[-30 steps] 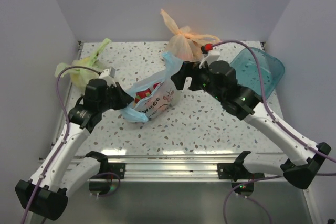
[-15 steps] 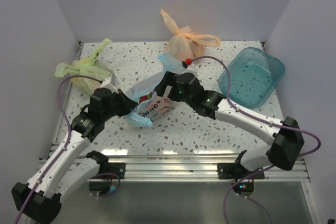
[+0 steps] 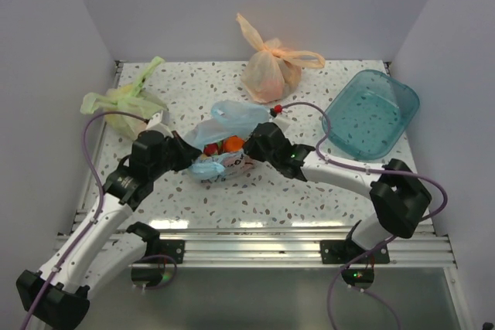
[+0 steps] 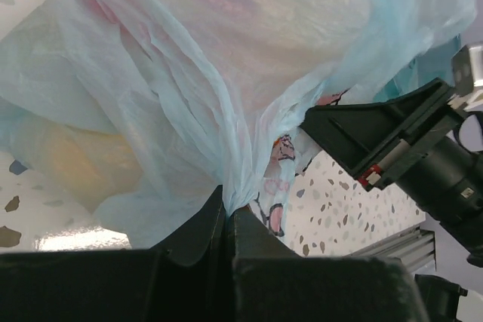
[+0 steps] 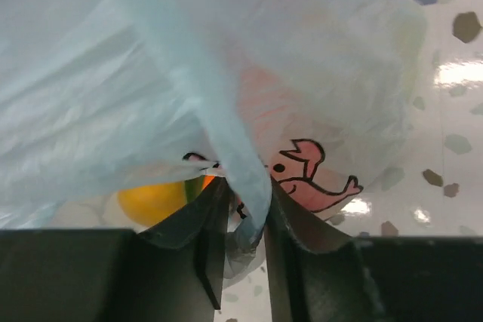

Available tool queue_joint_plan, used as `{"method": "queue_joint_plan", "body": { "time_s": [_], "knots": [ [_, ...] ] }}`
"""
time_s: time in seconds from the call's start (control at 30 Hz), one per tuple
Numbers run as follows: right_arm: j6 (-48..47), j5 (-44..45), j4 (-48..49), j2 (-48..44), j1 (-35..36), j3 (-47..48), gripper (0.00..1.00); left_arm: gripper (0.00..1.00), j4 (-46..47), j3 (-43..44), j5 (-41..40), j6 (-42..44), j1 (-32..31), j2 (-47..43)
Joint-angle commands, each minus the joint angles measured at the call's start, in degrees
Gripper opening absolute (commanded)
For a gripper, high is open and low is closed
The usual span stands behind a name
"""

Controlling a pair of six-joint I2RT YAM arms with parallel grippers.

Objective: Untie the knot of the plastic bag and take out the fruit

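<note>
The light blue plastic bag (image 3: 229, 117) with its pink cartoon print lies mid-table between both grippers, its mouth spread so that an orange and a red fruit (image 3: 231, 144) show inside. My left gripper (image 3: 192, 161) is shut on a gathered fold of the bag's film (image 4: 234, 148), its jaws pressed together (image 4: 229, 205). My right gripper (image 3: 251, 147) has its jaws drawn in on a blue strip of the bag (image 5: 245, 194). A yellow-orange fruit (image 5: 155, 200) shows beside its left finger. The knot is not in view.
A tied green bag (image 3: 124, 103) sits at the back left and a tied orange bag (image 3: 269, 69) at the back middle. A teal plastic bin (image 3: 371, 113) stands at the right. A metal rail (image 3: 240, 241) runs along the near edge.
My right arm has swung down from the back to the bag's right side and its jaws have narrowed onto the film. The bag has sunk lower and spread, showing fruit. My left gripper keeps its hold.
</note>
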Motion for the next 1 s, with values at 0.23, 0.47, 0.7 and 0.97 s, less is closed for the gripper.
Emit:
{"method": "queue_joint_plan", "body": {
  "time_s": [0.23, 0.47, 0.7, 0.97],
  "knots": [
    [5.65, -4.13, 7.59, -2.83, -10.46, -18.46, 0.0, 0.0, -1.9, 4.93, -9.08, 3.98, 5.8, 2.48],
    [3.47, -8.88, 5.84, -6.62, -15.21, -23.31, 0.0, 0.0, 4.42, 0.54, -3.37, 7.67, 17.05, 10.64],
    [-12.86, -11.61, -4.52, -10.22, -13.9, -12.42, 0.33, 0.0, 7.5, -0.26, 4.62, 13.03, 17.77, 9.52],
    [-38.26, -14.32, -20.88, -17.16, -12.75, 4.17, 0.98, 0.09, 3.29, -0.34, 7.36, 18.92, 17.77, 5.83]
  ]
}}
